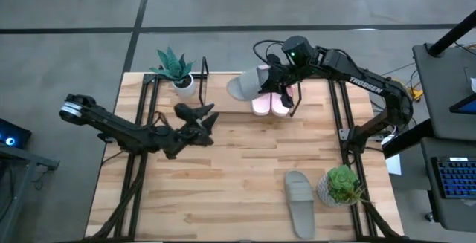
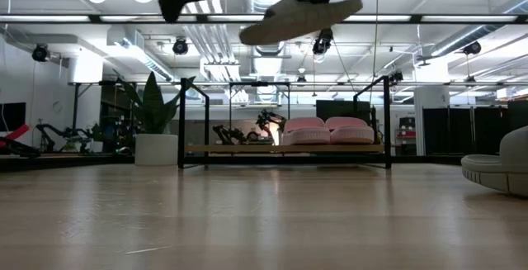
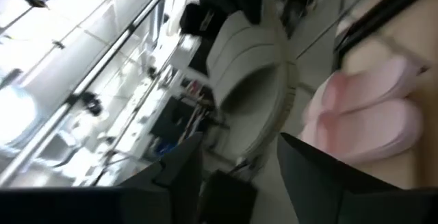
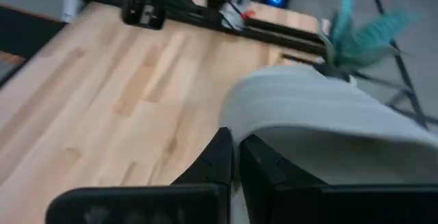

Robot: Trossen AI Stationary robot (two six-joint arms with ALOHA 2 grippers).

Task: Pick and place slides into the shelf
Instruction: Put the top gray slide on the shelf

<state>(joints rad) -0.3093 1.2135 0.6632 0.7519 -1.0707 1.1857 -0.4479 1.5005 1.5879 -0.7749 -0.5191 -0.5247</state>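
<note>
Slide in right gripper jaws

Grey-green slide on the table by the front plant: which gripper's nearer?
Right, narrowly. The left gripper hovers mid-table, up-left of the slide. The right gripper is over the shelf, shut on the other grey-green slide.

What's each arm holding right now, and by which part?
Right gripper is shut on a grey-green slide, gripped at its edge, lifted near the shelf. Left gripper holds nothing; its jaws stand apart.
</note>
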